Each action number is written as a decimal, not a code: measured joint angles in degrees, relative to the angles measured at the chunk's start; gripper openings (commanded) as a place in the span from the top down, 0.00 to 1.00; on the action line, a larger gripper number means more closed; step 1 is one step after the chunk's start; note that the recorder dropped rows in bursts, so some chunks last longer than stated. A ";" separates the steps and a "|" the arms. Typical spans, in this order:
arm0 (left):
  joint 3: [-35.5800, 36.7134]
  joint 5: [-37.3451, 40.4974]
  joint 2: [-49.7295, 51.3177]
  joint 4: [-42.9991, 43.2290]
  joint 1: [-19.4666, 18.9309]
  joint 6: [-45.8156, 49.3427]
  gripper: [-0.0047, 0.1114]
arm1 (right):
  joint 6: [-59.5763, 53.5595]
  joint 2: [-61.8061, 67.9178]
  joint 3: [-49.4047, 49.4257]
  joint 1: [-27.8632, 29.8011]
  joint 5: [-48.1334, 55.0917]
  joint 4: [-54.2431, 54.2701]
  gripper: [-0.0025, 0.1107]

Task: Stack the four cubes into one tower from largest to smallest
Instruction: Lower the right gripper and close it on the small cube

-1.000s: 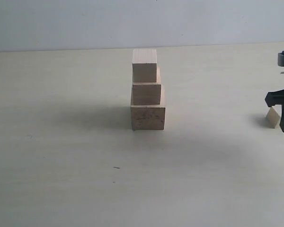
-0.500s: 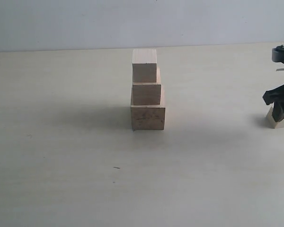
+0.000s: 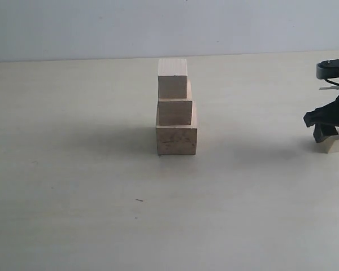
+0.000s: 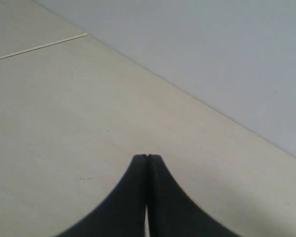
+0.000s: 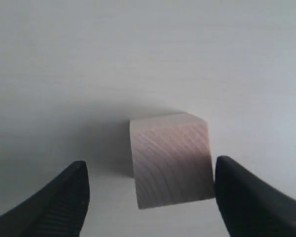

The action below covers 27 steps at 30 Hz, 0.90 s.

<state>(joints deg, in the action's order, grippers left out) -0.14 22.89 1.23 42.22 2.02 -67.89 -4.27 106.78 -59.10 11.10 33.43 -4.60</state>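
Three of the four cubes stand as a tower in the middle of the table: the largest cube point(image 3: 176, 140) with dark grain smudges at the base, a medium cube point(image 3: 175, 112) on it, a smaller one point(image 3: 173, 78) on top. The smallest cube point(image 3: 337, 145) point(image 5: 170, 160) rests on the table at the far right. My right gripper point(image 3: 326, 132) point(image 5: 150, 165) is open, with its fingers either side of that cube; one finger is close against it and the other stands well apart. My left gripper point(image 4: 147, 157) is shut and empty over bare table, out of the exterior view.
A pale wall point(image 3: 101, 28) rises behind the table's far edge. A thin seam point(image 4: 39, 47) crosses the tabletop in the left wrist view. A small dark speck point(image 3: 138, 200) lies in front of the tower.
The right gripper has spread its jaws and shifted left. The smallest cube still lies flat on the table. The tower has not moved.
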 measured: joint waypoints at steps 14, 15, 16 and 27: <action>0.22 -7.91 0.00 0.77 0.00 1.48 0.96 | 2.11 5.33 -0.14 0.00 -2.51 1.50 0.38; 0.22 -6.62 0.00 0.77 0.00 1.48 0.96 | 2.11 5.33 -0.14 0.00 -2.51 1.91 0.38; 0.22 -5.93 0.00 0.77 0.00 1.48 0.96 | 2.23 5.33 -0.14 0.00 -2.41 2.17 0.38; 0.22 -5.09 0.00 0.77 0.00 1.48 0.96 | 5.52 5.23 -0.75 0.00 3.44 3.00 0.66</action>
<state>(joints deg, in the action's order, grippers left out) 0.08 17.80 1.23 43.00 2.02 -66.41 1.25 112.01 -59.85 11.10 36.87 -1.60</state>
